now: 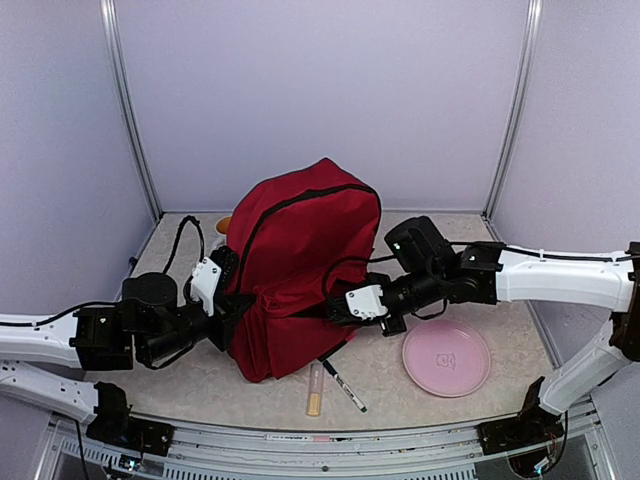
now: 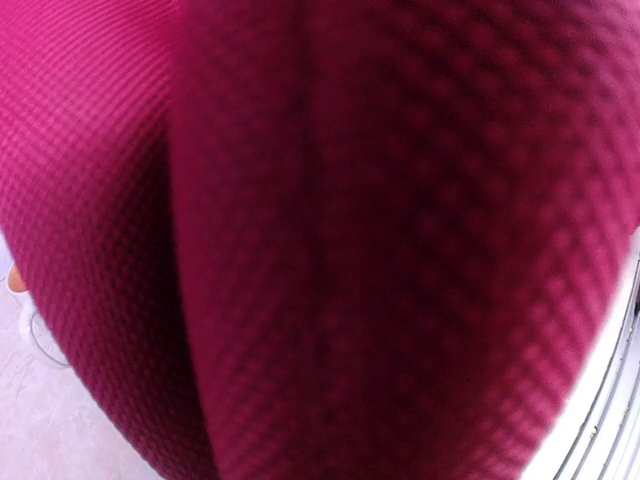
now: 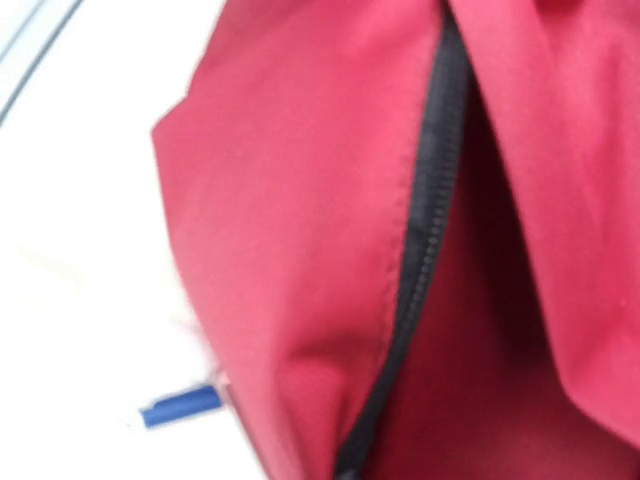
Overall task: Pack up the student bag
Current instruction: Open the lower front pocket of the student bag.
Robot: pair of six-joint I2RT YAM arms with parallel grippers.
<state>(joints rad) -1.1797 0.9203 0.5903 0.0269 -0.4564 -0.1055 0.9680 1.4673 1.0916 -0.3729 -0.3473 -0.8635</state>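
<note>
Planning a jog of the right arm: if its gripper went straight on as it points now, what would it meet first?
The student bag: red fabric beside its black zipper fills the right wrist view, so it is very close, though depth is unclear.

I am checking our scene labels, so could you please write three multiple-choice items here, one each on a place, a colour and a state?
1. Where does the pink plate lie? A. right of the student bag B. on top of it C. behind it
2. What colour is the bag's zipper? A. white B. black C. yellow
3. How does the bag sit? A. flat on its back B. hanging from a hook C. upright on the table
Answers: 1 A, the plate lies to the bag's right; 2 B, the right wrist view shows it black; 3 C, it stands tall in the top view.
</note>
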